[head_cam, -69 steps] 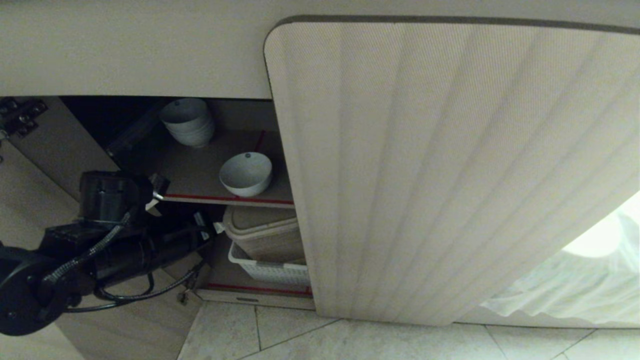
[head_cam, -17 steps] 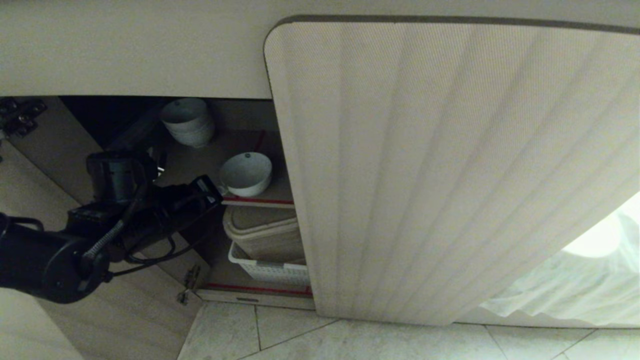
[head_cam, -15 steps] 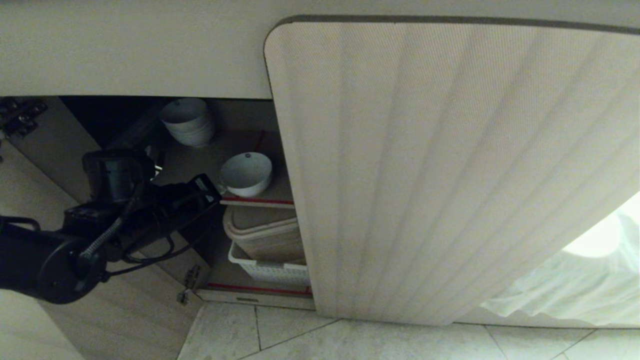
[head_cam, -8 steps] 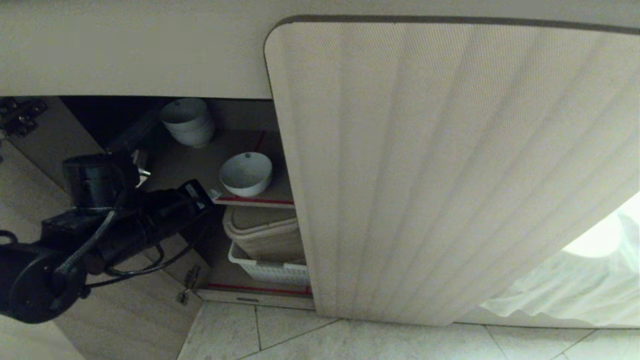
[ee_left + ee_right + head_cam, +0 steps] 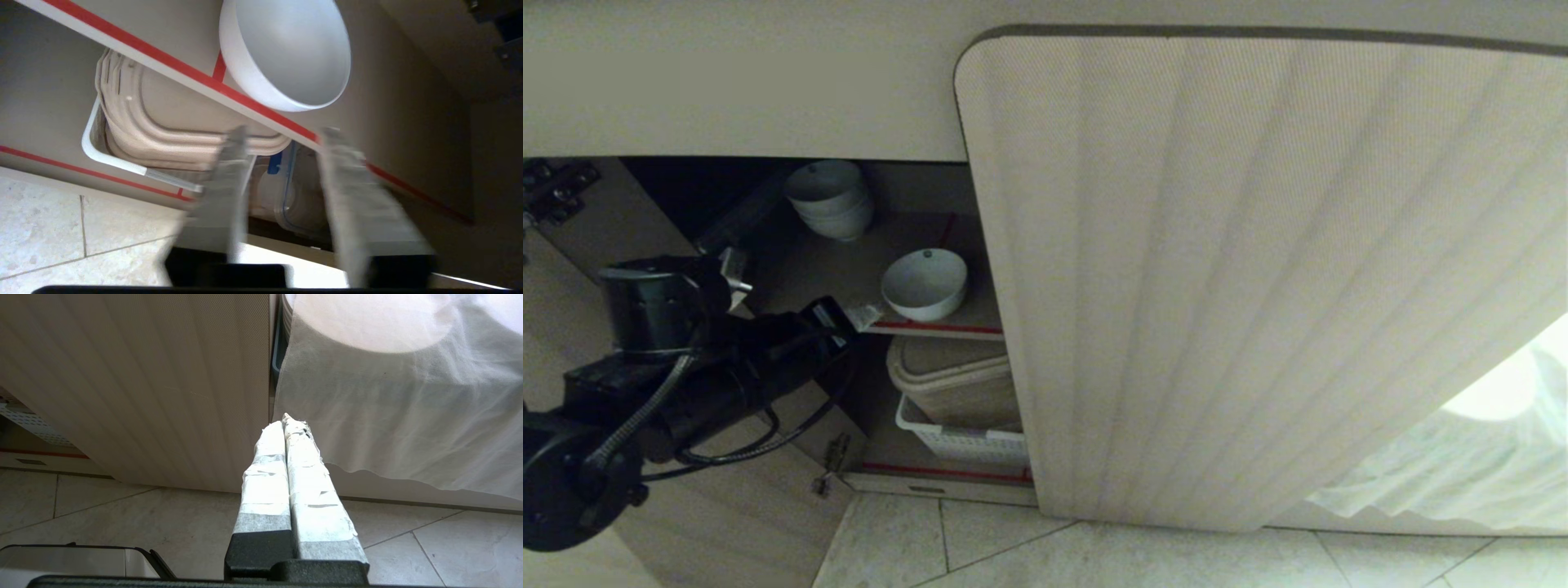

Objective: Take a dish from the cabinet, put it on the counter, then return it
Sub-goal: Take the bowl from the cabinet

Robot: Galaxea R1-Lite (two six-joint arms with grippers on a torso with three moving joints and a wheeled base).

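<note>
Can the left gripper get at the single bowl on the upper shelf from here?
Probably yes: the left gripper is open just short of the bowl, nothing between them.

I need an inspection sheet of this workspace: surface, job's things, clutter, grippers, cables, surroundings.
Surface: brown shelf with red front edge, inside the cabinet; its left door stands open.
Job's things: bowl upright on the shelf, untouched.
Clutter: bowl stack behind; basket with beige trays below.
Grippers: left gripper open, just short of the bowl, empty; right gripper shut, parked over the floor.
Cables: black cables hang under the left arm.
Surroundings: tiled floor, white cloth.
</note>
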